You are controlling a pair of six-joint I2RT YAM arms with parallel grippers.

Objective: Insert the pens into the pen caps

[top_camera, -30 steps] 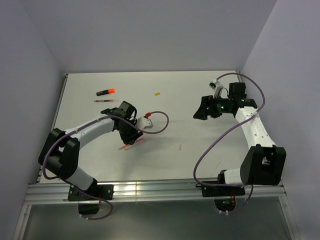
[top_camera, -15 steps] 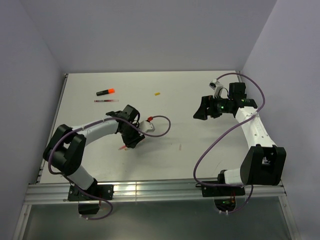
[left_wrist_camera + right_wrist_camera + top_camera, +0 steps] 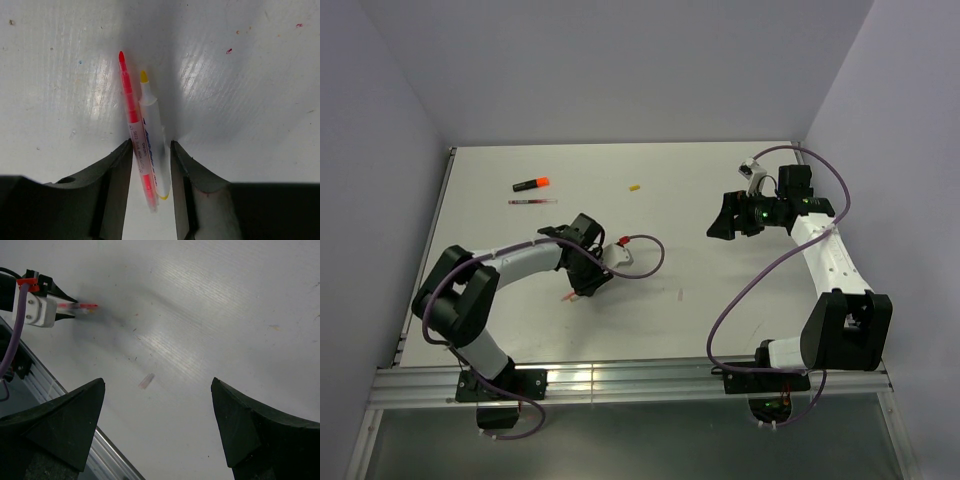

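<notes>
A red stick pen [image 3: 131, 117] and a white pen with a yellow tip [image 3: 152, 120] lie side by side on the table. My left gripper [image 3: 151, 145] is low over them, open, with one jaw on each side of the pair. The left finger [image 3: 117, 170] touches the red pen. From above, the ends of both pens stick out past that gripper [image 3: 583, 284]. A small pale pink cap [image 3: 146, 381] lies alone on the table [image 3: 680, 296]. My right gripper [image 3: 722, 226] hangs wide open and empty above the table [image 3: 158, 390].
A stubby black marker with an orange end [image 3: 531, 184] and a thin dark-red pen [image 3: 531, 201] lie at the back left. A tiny yellow cap [image 3: 634, 187] sits at the back middle. The metal rail [image 3: 620, 378] runs along the near table edge.
My left arm has lowered its gripper closer to the two pens, which stayed in place. The right arm has not moved.
</notes>
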